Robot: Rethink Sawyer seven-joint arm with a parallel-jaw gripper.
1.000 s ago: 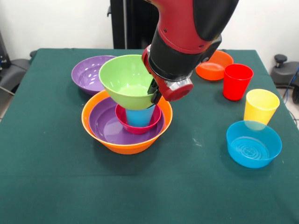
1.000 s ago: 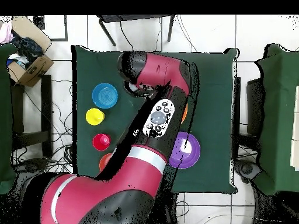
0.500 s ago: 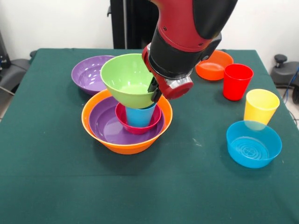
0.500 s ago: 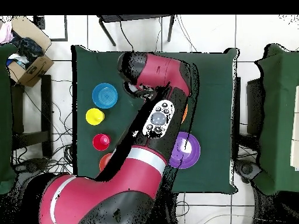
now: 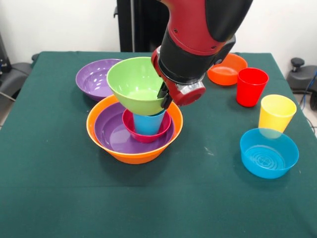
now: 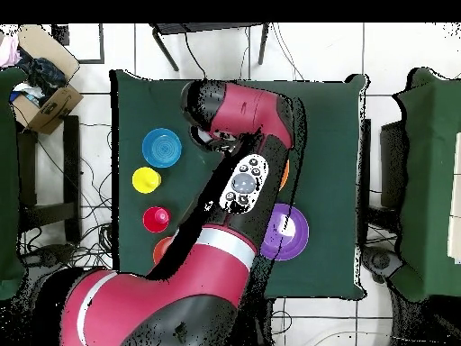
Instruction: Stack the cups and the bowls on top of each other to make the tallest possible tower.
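My gripper (image 5: 164,97) is shut on the right rim of the lime green bowl (image 5: 134,83). It holds the bowl slightly tilted right over the blue cup (image 5: 148,124), and the bowl's bottom meets the cup's mouth. The cup stands in the small pink-red bowl (image 5: 132,130), inside a purple bowl (image 5: 111,132), inside the large orange bowl (image 5: 130,156); this is the tower. In the overhead view the arm (image 6: 243,180) hides the tower and the gripper.
A second purple bowl (image 5: 91,77) sits behind the tower; it also shows in the overhead view (image 6: 290,232). A small orange bowl (image 5: 226,73), red cup (image 5: 251,87), yellow cup (image 5: 276,113) and blue bowl (image 5: 269,152) stand on the right.
The lime green bowl has shifted slightly right and levelled a little over the blue cup. Nothing else moved.
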